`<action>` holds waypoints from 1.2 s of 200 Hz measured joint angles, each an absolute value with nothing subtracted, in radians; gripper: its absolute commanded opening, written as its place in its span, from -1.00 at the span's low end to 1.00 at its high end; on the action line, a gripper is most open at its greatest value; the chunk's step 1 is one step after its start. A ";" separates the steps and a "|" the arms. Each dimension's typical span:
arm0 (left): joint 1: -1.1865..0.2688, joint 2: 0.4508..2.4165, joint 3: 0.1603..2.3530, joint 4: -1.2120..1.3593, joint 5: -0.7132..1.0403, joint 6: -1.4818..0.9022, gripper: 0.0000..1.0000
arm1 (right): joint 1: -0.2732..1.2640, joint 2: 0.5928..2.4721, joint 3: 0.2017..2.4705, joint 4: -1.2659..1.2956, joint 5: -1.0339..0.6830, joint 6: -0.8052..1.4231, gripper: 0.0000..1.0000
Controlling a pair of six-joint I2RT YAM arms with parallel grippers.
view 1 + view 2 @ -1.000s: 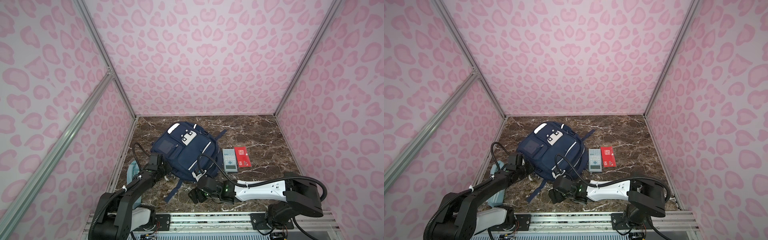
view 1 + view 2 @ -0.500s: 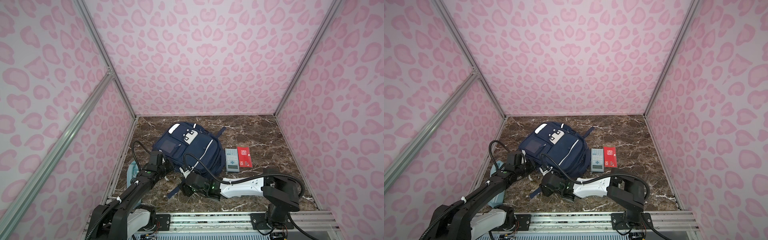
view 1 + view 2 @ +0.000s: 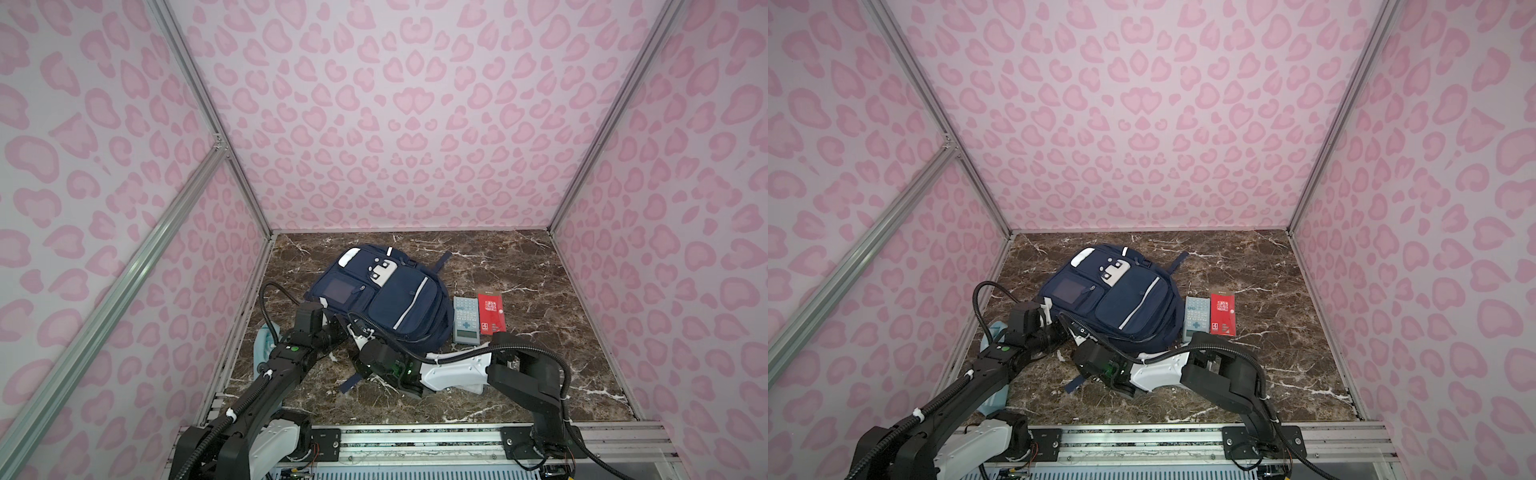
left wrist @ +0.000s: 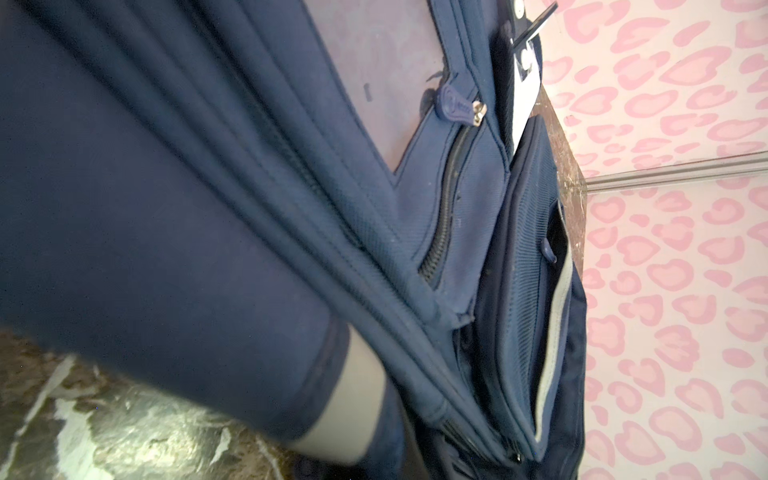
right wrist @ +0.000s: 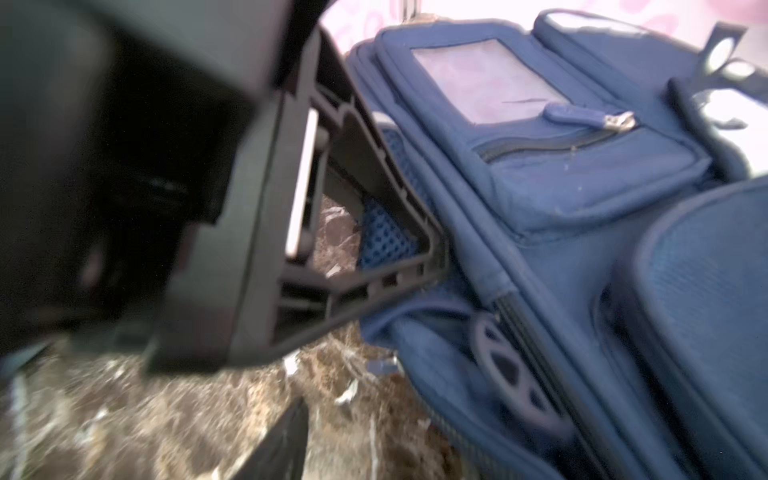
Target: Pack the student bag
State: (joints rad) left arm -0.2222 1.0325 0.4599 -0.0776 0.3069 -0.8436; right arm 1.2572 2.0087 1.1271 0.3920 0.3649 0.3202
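Lying on marble tabletop (image 3: 519, 266) between pink-spotted walls (image 3: 415, 124) — student bag (image 3: 399, 299); left tool (image 5: 437, 251) clamps it, right tool (image 3: 356, 332) state unclear.

Navy blue student bag (image 3: 395, 303) w/ white stripes; grey calculator (image 3: 466, 320); red packet (image 3: 491, 313); brown marble table (image 3: 540, 291); pink-spotted walls (image 3: 415, 124).

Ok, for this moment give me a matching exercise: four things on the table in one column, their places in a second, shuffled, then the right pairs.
Things
1. navy blue fabric backpack
2. grey rectangular calculator
3. flat red packet
4. pale blue soft item

Places, as in both top views
A. at the left edge of the dark marble table
B. farthest right of the four, beside the calculator
C. mid-table, front pockets facing up
D. between the backpack and the red packet

Pairs: 1-C, 2-D, 3-B, 4-A
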 measured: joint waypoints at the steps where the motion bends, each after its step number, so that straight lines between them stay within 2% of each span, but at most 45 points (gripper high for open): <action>1: -0.222 1.032 0.460 -0.078 0.307 -0.844 -0.94 | 1.257 2.010 1.128 0.394 0.371 0.319 0.06; 8: -0.222 1.033 0.459 -0.076 0.308 -0.844 -0.94 | 1.257 2.016 1.132 0.405 0.392 0.317 0.01; 18: -0.222 1.037 0.458 -0.063 0.315 -0.844 -0.94 | 1.250 2.023 1.137 0.418 0.405 0.308 -0.22; 22: -0.222 1.038 0.457 -0.056 0.318 -0.844 -0.94 | 1.245 2.027 1.140 0.427 0.411 0.307 -0.49; 25: -0.222 1.039 0.456 -0.050 0.319 -0.844 -0.94 | 1.242 2.029 1.141 0.432 0.413 0.304 -0.93; 26: -0.222 1.040 0.456 -0.047 0.321 -0.844 -0.94 | 1.241 2.030 1.142 0.434 0.414 0.304 -1.00; 77: -0.223 1.064 0.443 0.001 0.335 -0.852 -0.94 | 1.209 2.035 1.126 0.469 0.365 0.295 -1.00; 118: -0.226 1.023 0.473 -0.071 0.321 -0.836 -0.94 | 1.216 1.903 0.998 0.461 0.318 0.337 -1.00; 177: -0.221 1.013 0.483 -0.134 0.245 -0.817 -0.94 | 1.248 1.789 0.971 0.201 0.284 0.456 -1.00; 240: -0.215 0.989 0.523 -0.173 0.197 -0.792 -0.94 | 1.215 1.562 0.794 0.047 0.204 0.533 -1.00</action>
State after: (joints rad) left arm -0.2153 0.9894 0.5228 -0.1734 0.1974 -0.7918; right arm 1.2152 1.5620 0.7940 0.0467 0.2043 0.5335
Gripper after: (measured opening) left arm 0.073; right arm 0.058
